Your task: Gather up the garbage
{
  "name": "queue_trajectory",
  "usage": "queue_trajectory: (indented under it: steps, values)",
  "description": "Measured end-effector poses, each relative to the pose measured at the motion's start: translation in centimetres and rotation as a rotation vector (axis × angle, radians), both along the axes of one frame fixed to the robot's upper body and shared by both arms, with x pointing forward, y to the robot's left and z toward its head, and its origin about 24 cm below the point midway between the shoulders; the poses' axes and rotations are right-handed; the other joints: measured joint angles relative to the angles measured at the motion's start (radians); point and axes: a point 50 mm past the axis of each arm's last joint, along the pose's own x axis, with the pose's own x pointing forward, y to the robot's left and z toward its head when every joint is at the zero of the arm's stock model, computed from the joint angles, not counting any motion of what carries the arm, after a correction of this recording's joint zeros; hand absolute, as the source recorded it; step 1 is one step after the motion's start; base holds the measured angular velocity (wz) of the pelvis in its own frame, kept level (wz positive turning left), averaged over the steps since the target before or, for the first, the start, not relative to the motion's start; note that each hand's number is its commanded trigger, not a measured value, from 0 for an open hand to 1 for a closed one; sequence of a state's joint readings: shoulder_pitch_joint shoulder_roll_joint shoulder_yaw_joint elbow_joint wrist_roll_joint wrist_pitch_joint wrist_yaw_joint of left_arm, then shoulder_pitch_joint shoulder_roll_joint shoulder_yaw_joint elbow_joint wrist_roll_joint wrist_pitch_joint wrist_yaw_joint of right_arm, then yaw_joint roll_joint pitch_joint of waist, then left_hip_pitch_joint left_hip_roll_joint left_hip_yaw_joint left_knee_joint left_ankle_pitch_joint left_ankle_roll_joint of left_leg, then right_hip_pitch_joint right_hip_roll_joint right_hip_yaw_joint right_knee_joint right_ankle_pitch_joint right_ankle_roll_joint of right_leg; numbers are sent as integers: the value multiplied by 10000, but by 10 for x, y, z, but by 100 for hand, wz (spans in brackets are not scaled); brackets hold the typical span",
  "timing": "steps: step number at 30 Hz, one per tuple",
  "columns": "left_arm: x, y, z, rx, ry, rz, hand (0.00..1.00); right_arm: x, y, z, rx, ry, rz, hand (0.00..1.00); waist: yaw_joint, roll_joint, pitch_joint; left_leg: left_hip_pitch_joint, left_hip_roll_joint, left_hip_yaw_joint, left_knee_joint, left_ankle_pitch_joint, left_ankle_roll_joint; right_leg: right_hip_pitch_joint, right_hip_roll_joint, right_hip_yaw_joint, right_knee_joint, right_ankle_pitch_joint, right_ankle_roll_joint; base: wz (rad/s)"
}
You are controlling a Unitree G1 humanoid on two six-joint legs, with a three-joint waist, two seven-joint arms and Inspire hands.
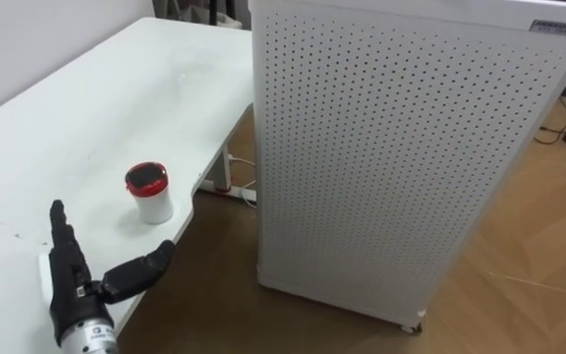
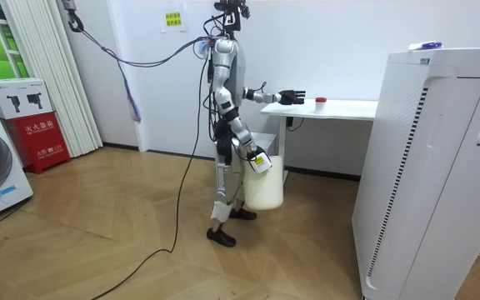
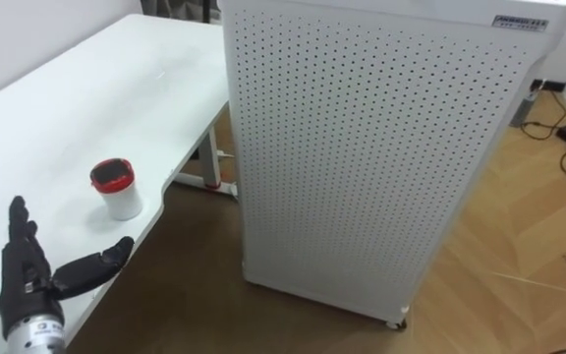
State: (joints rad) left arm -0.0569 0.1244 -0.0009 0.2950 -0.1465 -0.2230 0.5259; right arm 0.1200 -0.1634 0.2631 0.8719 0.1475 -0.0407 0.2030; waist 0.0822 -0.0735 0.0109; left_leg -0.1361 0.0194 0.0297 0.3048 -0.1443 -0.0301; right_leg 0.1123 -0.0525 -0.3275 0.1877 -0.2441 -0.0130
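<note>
Cup [image 1: 149, 192] on white table [image 1: 86, 118] near open-fingered left robot hand [image 1: 68, 283], perforated cabinet [image 1: 391, 147] alongside

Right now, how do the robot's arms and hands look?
The left hand is black with segmented fingers on a silver cylindrical wrist. Both arms are silver-grey with dark joints; the right hand is dark with a small white tag.

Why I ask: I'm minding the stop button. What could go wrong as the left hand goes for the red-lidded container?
1. The red-lidded container stands upright near the edge of the table. The open left hand, not touching it, might knock it over or off onto the floor.
2. The perforated white cabinet stands close beside the table, so a wide swing or turn could strike it.
</note>
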Motion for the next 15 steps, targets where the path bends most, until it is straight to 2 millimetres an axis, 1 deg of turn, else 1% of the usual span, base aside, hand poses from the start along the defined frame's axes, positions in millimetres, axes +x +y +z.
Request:
queue_trajectory:
  steps: [4, 5, 6, 8, 12, 15]
  values:
    - [4, -2, 2, -10, -24, -205, 0, 0, 0, 0, -24, 6, -18, 100, -18, 10, -3, -21, 12, 0, 24, -1, 1, -12, 15, 18, 14, 3, 4, 0]
    - [4, -2, 2, -16, 21, -244, 0, 0, 0, 0, -28, 34, -21, 100, -24, 17, -8, -45, 17, 0, 34, 0, 2, -27, 18, 18, 20, 4, 3, 0]
    - [5, -3, 2, -20, 65, -265, 0, -1, 0, -1, -37, 88, -29, 100, -38, 28, -33, -96, 25, 1, 52, 0, 2, -76, 18, 16, 32, 5, 2, 0]
    - [5, -3, 2, -20, 99, -265, 0, -1, 0, -1, -34, 110, -46, 100, -81, 39, -39, -128, 31, 9, 64, 1, 4, -123, 9, 23, 69, 6, 3, 0]
    - [6, -2, 3, -20, 68, -151, 0, 0, 2, 0, -27, 67, 31, 100, -213, 40, -39, -124, 42, 42, 67, 1, 4, -163, 3, 80, 132, 6, 3, -1]
    - [10, -3, 7, -16, -79, -160, 0, 0, 2, 0, -39, 30, 27, 100, -232, 43, -37, -133, 50, 102, 47, 1, 4, -239, 9, 159, 149, 6, 3, -8]
